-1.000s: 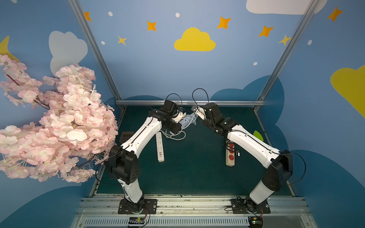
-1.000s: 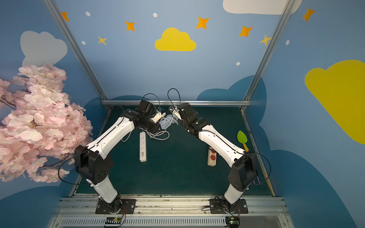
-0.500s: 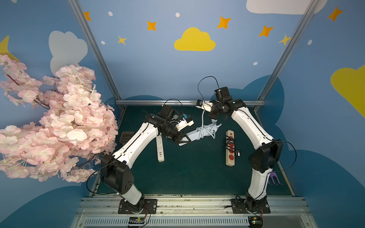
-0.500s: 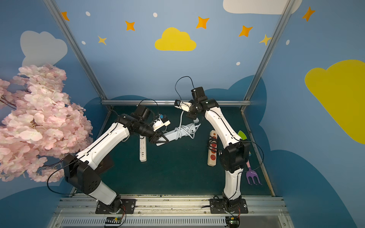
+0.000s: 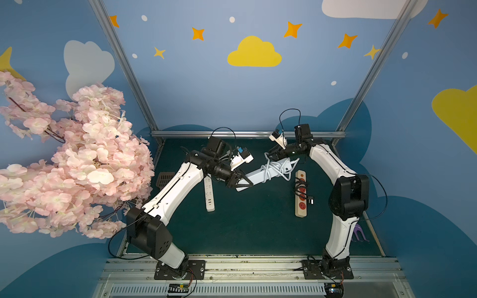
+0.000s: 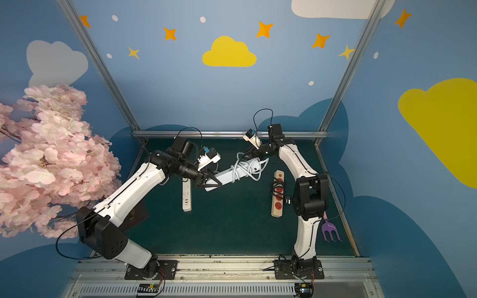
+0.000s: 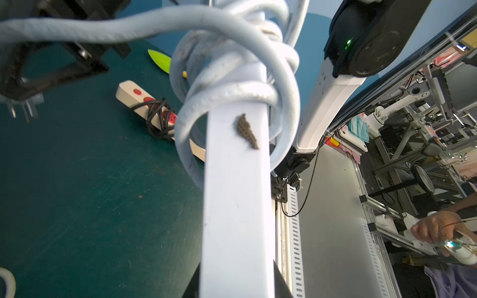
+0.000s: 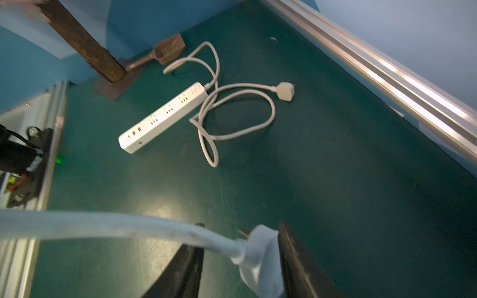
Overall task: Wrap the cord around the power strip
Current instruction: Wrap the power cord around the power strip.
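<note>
My left gripper point(image 5: 241, 182) point(image 6: 210, 183) is shut on the near end of the white power strip point(image 5: 254, 176) point(image 6: 227, 176), which it holds raised over the green table. Its pale cord point(image 5: 276, 167) point(image 6: 247, 167) is looped several times round the strip's far half. In the left wrist view the strip point(image 7: 236, 206) runs away from the gripper point(image 7: 236, 283) with the cord point(image 7: 232, 90) coiled round it. My right gripper point(image 5: 271, 154) point(image 6: 246, 154) is at the cord's free end. In the right wrist view it point(image 8: 241, 240) is open, and the plug point(image 8: 260, 255) leans on one finger.
A second white power strip point(image 5: 209, 193) point(image 8: 162, 118) lies on the table with its cord loose. A beige strip with red sockets point(image 5: 300, 192) point(image 6: 278, 192), bound in black cord, lies at the right. A brown scoop point(image 8: 167, 51), a purple fork point(image 6: 330, 229) and the blossom tree point(image 5: 64, 160) stand at the sides.
The left gripper brought the strip forward from the back of the table. The right gripper swung round with the plug, came down beside the coils, and its jaws parted.
</note>
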Robot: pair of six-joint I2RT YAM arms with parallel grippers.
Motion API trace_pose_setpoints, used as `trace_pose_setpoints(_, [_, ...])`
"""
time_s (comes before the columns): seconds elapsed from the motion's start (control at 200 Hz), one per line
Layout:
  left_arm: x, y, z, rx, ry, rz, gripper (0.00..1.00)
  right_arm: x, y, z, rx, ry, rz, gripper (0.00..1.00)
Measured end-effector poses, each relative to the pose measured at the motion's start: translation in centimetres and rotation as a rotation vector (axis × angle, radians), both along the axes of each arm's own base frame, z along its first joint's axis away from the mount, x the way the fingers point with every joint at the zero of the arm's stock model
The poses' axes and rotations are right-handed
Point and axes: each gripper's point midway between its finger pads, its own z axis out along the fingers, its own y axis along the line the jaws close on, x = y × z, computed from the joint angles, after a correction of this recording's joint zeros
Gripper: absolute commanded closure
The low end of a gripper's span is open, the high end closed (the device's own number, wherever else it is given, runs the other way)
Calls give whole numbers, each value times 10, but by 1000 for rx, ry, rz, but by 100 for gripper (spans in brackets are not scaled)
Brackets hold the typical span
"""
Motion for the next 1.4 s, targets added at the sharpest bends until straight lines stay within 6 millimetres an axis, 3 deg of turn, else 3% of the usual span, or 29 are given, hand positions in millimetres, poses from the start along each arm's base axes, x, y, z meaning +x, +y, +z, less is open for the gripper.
trace_pose_setpoints(0.155, [9,1,23,-68,-47,36,97,8,15,14,132,20,-8,64])
trace_pose_setpoints(0.265, [17,2,31,-93,-61,66,98,6,28,5,188,60,-18,71])
trace_pose_setpoints(0.425, [30,6,34,-102,-47,120,98,-1,40,-23,258,176,-76,54])
trace_pose_setpoints(0.576, [45,7,29,-66,-12,156,97,-15,36,-45,316,274,-157,38])
trace_pose_setpoints(0.676, [52,7,18,-28,27,178,98,-32,31,-46,356,276,-193,33])
trace_pose_setpoints(0.816, [52,9,6,13,80,205,97,-58,37,-29,420,208,-179,22])
trace_pose_setpoints(1.131, [59,1,31,-4,80,242,98,-89,88,-20,510,71,-197,23])
trace_pose_setpoints(1.402, [69,-5,32,3,121,280,97,-104,92,-44,561,55,-288,24])
